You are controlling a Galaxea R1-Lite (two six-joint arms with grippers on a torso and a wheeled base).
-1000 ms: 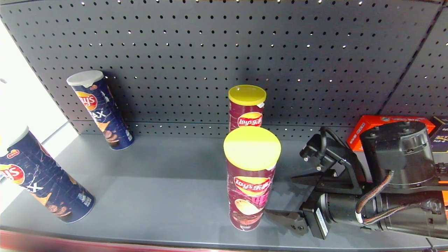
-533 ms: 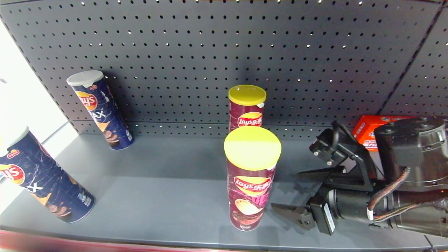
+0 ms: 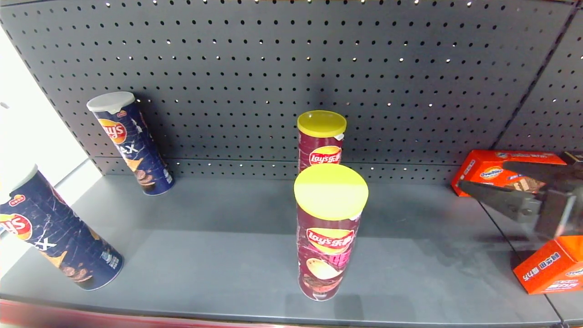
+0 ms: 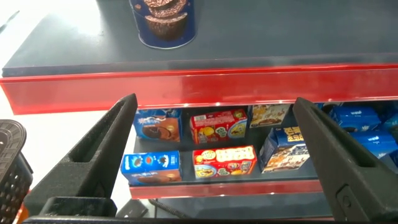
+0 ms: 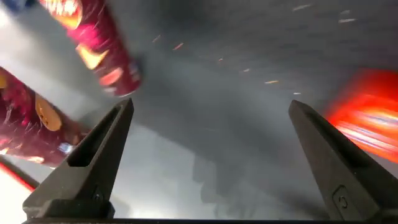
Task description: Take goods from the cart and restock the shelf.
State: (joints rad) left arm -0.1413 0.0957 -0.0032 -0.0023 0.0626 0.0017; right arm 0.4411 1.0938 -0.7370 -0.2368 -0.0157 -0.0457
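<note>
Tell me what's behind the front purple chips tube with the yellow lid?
Another purple chips tube with a yellow lid, standing near the dark pegboard wall. The front tube hides its lower part.

**Chip cans and boxes standing on a dark grey shelf**

A maroon chip can (image 3: 328, 237) with a yellow lid is standing upright near the front edge of the shelf (image 3: 218, 255), about midway along. A second maroon can (image 3: 321, 141) is standing just behind it, close to the shelf's perforated back. Two dark blue cans with pale lids are standing at the left, a rear blue can (image 3: 132, 146) and a front blue can (image 3: 54, 237). Two orange boxes are lying at the right end, a rear box (image 3: 489, 169) and a front box (image 3: 551, 269).
</note>
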